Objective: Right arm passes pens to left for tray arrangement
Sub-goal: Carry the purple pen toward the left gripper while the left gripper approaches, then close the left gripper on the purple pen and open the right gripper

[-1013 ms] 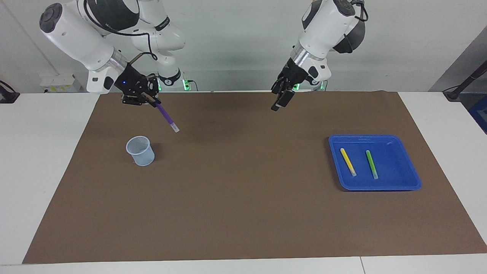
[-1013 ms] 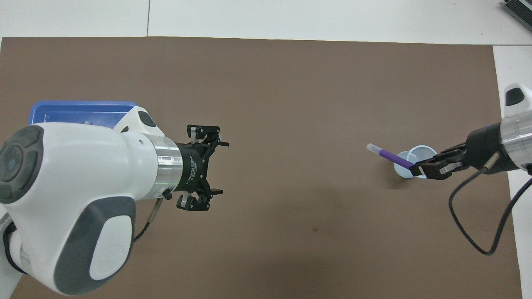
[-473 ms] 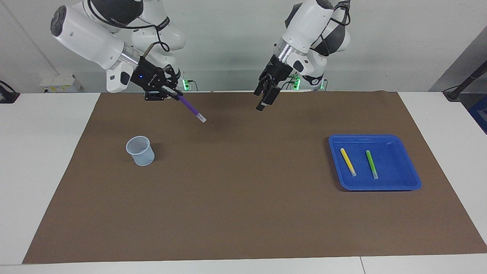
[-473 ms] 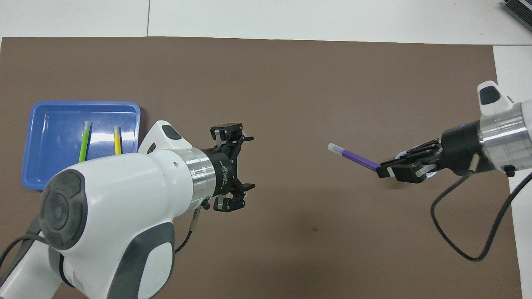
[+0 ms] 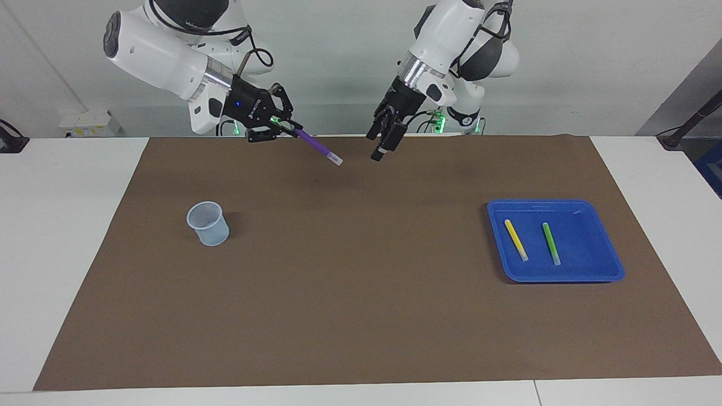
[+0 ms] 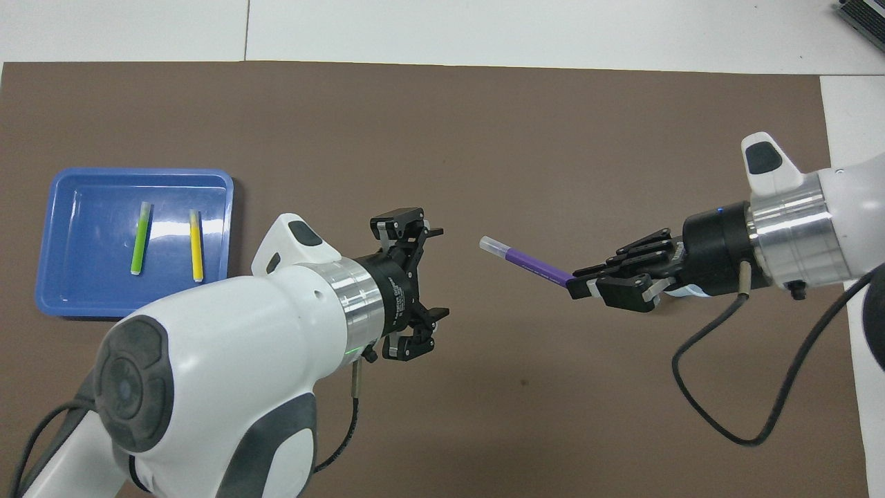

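My right gripper (image 5: 286, 126) (image 6: 579, 286) is up in the air over the middle of the mat, shut on the end of the purple pen (image 5: 317, 146) (image 6: 527, 261). The pen's pale tip points at my left gripper (image 5: 378, 151) (image 6: 423, 283). That gripper hangs open a short gap from the tip and holds nothing. The yellow pen (image 5: 516, 239) (image 6: 196, 236) and the green pen (image 5: 551, 243) (image 6: 141, 237) lie side by side in the blue tray (image 5: 589, 251) (image 6: 83, 277) at the left arm's end of the table.
A small translucent pale-blue cup (image 5: 208, 223) stands on the brown mat (image 5: 361, 293) toward the right arm's end. In the overhead view the right gripper covers most of it. White table shows around the mat.
My right gripper has carried the purple pen from above the cup toward the table's middle. My left gripper has swung toward it, uncovering the tray in the overhead view.
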You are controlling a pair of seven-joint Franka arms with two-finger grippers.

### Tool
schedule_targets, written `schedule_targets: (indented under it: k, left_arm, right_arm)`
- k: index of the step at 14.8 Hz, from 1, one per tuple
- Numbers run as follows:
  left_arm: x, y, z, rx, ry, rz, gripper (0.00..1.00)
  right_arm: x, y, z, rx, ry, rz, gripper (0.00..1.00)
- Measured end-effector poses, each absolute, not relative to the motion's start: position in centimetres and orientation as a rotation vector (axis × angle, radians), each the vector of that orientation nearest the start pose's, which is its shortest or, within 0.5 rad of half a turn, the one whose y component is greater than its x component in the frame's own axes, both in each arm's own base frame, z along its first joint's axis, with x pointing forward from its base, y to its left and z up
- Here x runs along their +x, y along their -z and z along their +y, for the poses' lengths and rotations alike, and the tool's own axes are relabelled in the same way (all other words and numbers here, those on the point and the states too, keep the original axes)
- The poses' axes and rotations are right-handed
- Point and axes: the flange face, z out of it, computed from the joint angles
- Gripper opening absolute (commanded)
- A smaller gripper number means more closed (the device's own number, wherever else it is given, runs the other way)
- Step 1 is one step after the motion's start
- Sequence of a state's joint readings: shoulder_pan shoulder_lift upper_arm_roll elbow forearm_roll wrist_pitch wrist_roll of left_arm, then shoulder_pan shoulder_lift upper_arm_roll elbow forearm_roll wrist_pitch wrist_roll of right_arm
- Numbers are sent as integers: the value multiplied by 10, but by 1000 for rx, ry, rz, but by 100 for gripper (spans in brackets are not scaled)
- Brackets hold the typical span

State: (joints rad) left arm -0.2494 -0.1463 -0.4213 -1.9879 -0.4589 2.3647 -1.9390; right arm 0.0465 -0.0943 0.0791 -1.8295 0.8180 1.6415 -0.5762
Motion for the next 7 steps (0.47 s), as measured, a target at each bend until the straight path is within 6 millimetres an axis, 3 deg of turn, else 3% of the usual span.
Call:
schedule_targets:
  k: [5, 7]
  left_arm:
    - [410, -587, -386, 1871, 271, 1697, 100]
    - [406, -593, -392, 1873, 275, 1680, 87]
  right_arm:
    - [512, -584, 179, -2186, 191, -703, 0]
    - [511, -582, 188, -2175, 200, -699, 0]
